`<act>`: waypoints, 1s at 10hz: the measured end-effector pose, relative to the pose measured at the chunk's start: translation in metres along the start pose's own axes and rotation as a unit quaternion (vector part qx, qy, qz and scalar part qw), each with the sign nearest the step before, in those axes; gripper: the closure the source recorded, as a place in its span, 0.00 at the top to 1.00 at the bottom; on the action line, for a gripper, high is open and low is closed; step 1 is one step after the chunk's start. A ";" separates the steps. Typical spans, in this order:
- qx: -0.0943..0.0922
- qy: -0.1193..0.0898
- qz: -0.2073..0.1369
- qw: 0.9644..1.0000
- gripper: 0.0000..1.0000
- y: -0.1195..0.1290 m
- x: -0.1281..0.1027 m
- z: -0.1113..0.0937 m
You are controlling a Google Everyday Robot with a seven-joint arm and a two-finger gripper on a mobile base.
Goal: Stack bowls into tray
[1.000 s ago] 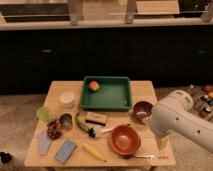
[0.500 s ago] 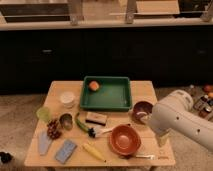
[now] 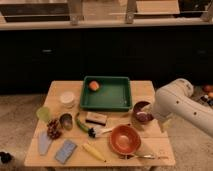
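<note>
Since the earlier frame was taken: the arm point(image 3: 182, 107) has moved; both bowls and the tray lie where they were.
Partly hidden: the tool point(image 3: 152, 118) sits behind the arm's end; it is wide open.
Tool contact: none, well above the maroon bowl's rim; grip empty.
Orange-red bowl point(image 3: 124, 139): on the surface point(image 3: 150, 90), left of the tool, nearer the camera.
Tray point(image 3: 115, 95): beyond the tool, to its left.
</note>
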 end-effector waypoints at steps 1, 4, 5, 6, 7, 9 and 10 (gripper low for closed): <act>0.002 0.003 -0.018 1.000 0.80 -0.004 0.007 0.004; 0.012 0.011 -0.058 0.998 0.80 0.001 0.030 0.012; 0.016 0.010 -0.069 0.997 0.80 -0.002 0.038 0.015; 0.020 0.005 -0.079 0.997 0.80 -0.006 0.045 0.021; 0.021 -0.003 -0.084 0.996 0.80 -0.007 0.051 0.028; 0.018 -0.017 -0.091 0.996 0.80 -0.005 0.056 0.039; 0.014 -0.029 -0.098 0.995 0.80 -0.004 0.058 0.051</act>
